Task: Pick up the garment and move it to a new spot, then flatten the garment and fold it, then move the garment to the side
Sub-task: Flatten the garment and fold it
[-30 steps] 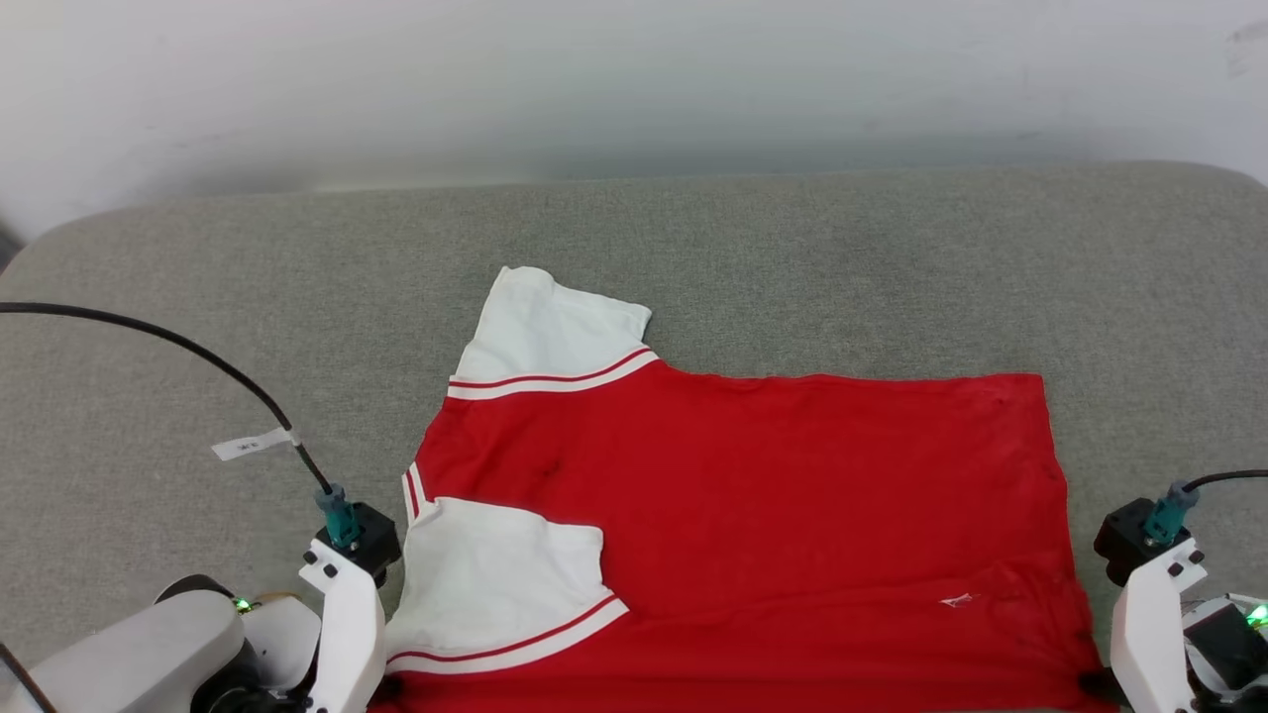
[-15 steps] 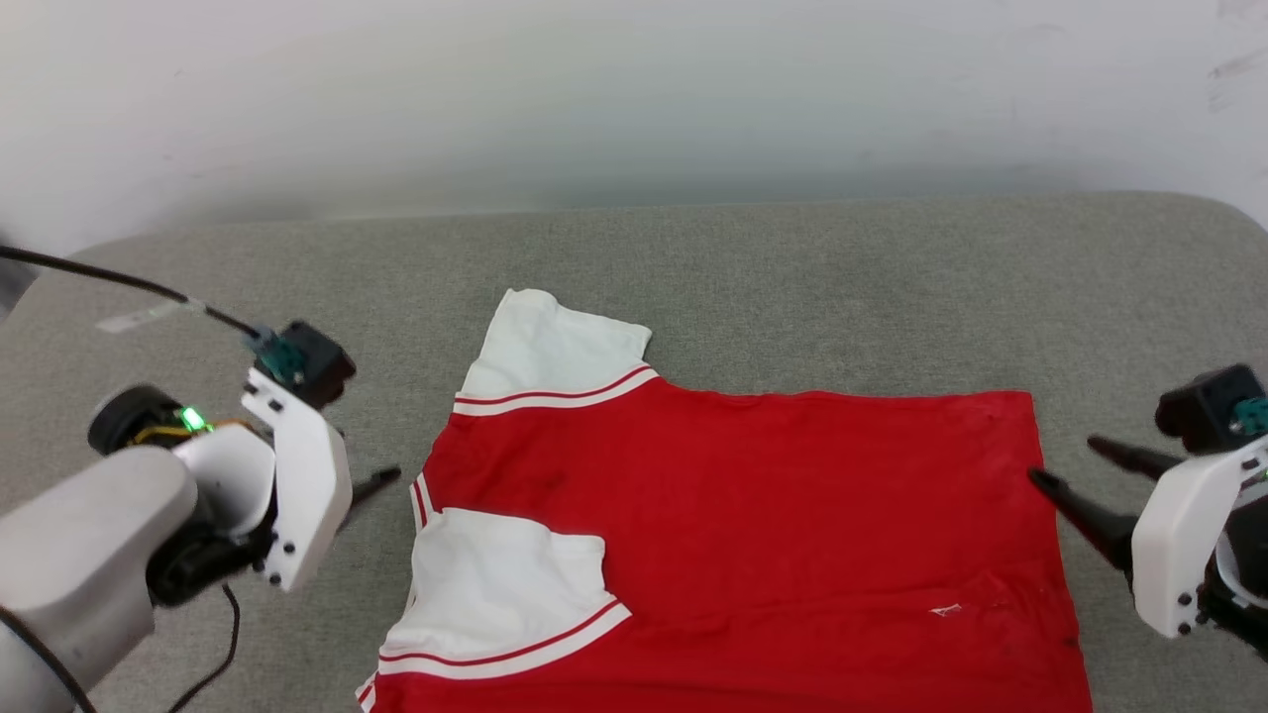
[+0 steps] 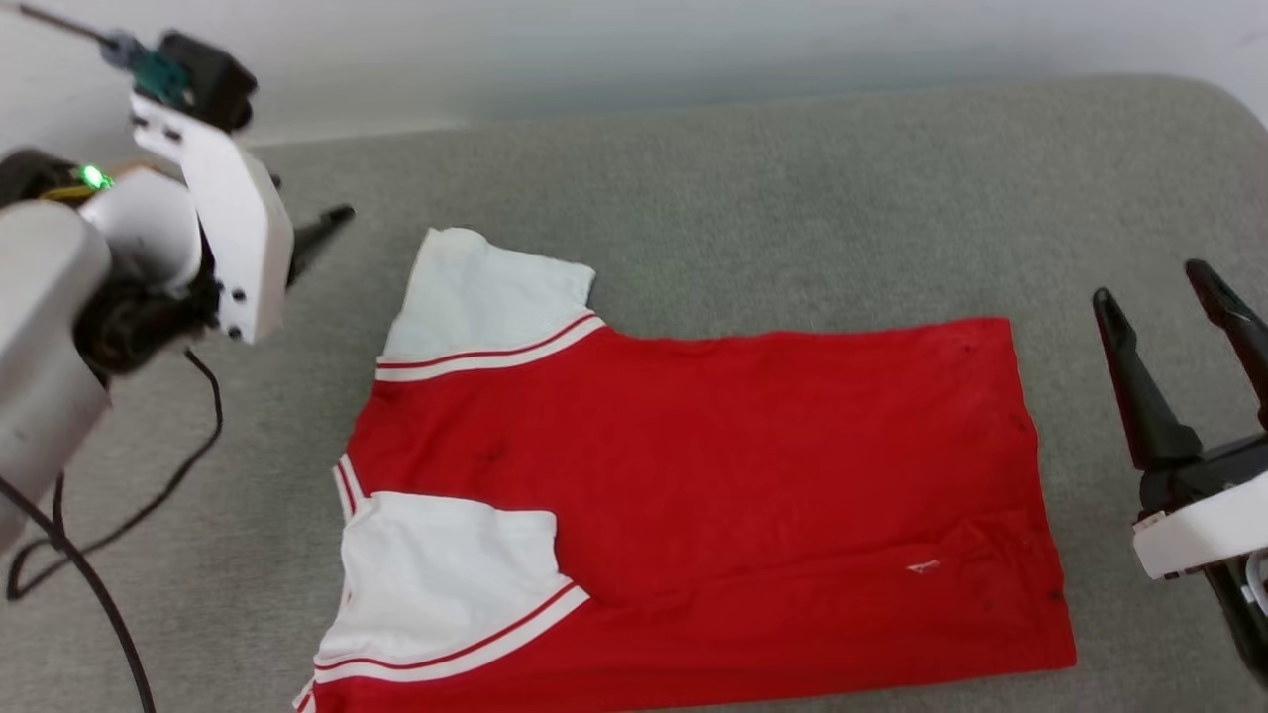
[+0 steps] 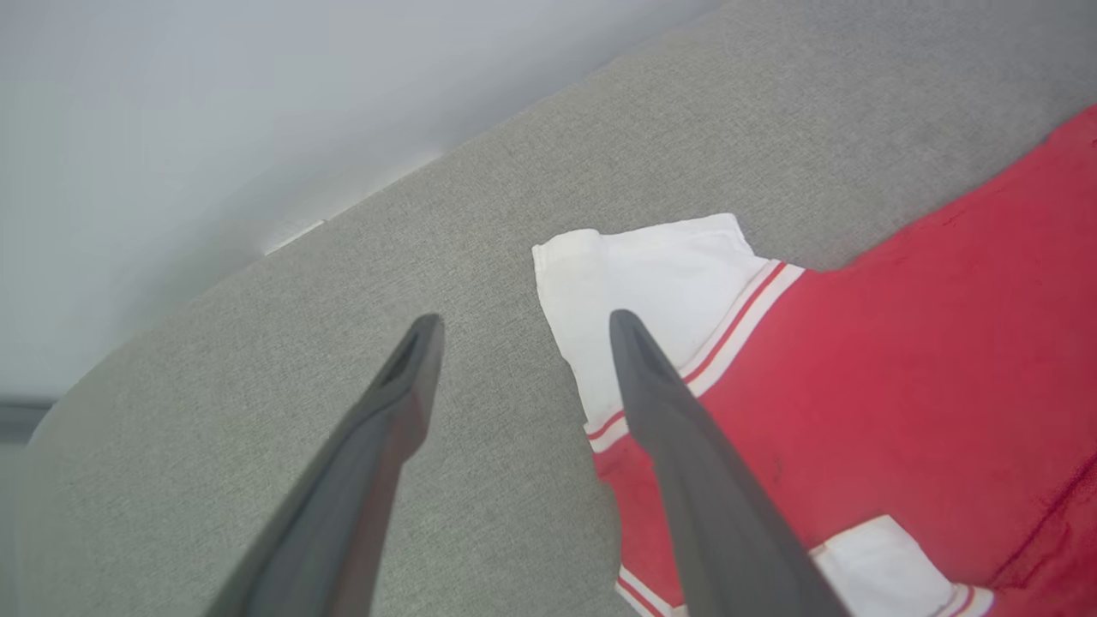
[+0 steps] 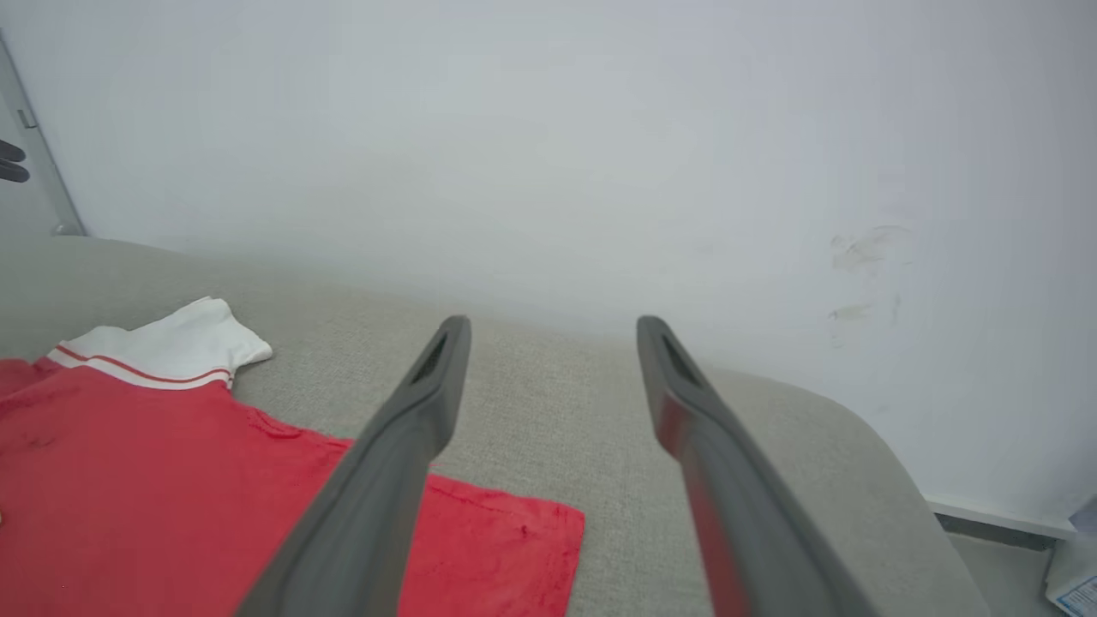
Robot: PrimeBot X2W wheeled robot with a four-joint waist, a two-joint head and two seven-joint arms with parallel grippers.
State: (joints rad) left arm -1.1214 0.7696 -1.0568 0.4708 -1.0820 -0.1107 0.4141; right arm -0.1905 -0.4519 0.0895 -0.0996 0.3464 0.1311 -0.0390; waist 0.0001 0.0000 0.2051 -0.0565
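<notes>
The garment (image 3: 713, 475), a red T-shirt with white sleeves and striped trim, lies flat on the grey padded surface (image 3: 792, 198), sleeves to the left. My left gripper (image 3: 319, 228) hangs above the surface, left of the far white sleeve (image 3: 485, 292). In the left wrist view the left gripper (image 4: 524, 319) is open and empty, with the garment (image 4: 926, 368) to its right. My right gripper (image 3: 1149, 287) stands open just right of the hem. In the right wrist view the right gripper (image 5: 553, 324) holds nothing, and the garment (image 5: 154, 480) lies lower left.
A black cable (image 3: 149, 495) trails over the surface at the left. A white wall (image 5: 600, 128) stands behind. The surface's rounded right end (image 5: 891, 480) drops to the floor, where a paper item (image 5: 1076, 566) lies.
Both grippers have opened and come up off the garment's near edge. The left has risen toward the far sleeve, the right stands beside the hem. The camera has shifted too.
</notes>
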